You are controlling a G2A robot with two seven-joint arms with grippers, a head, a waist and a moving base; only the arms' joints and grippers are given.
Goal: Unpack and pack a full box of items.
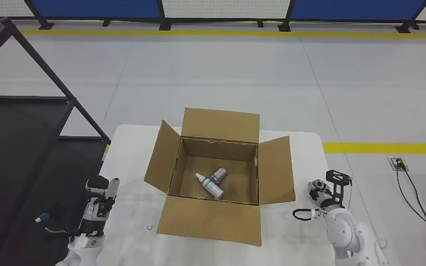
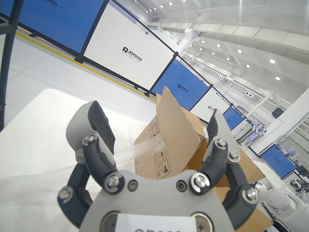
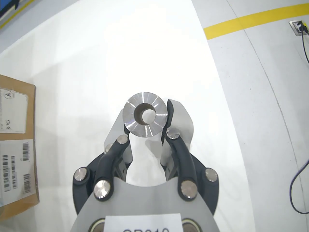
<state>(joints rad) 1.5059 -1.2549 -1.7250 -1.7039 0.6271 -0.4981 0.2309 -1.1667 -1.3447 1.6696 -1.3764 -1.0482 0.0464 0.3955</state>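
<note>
I see the white rectangular table (image 1: 133,143) carrying the brown cardboard box (image 1: 210,229), which stands at the table's centre with its top open and all four flaps folded outward. The left gripper (image 2: 155,112) is over the table's left part, to the left of the box and clear of its left flap. Its jaws are spread wide with nothing between the dark ribbed pads (image 2: 101,121), and it is tilted upward towards the box's outer side wall. The right gripper (image 3: 144,118) is over the table's right part, near the box's right flap and not touching it. Its jaws pinch the shiny metal cylinder with a central bore (image 3: 130,119), which is held end-on to the wrist camera between the two dark pads. I cannot tell whether that cylinder touches the table surface. On the floor of the box, near its middle, two items lie against each other: a short grey metal cylinder (image 1: 219,175) on its side and a small white bottle (image 1: 208,185) lying diagonally. On the table beside the box's front-left flap corner lies a tiny curved object (image 1: 152,229), too small to identify.
</note>
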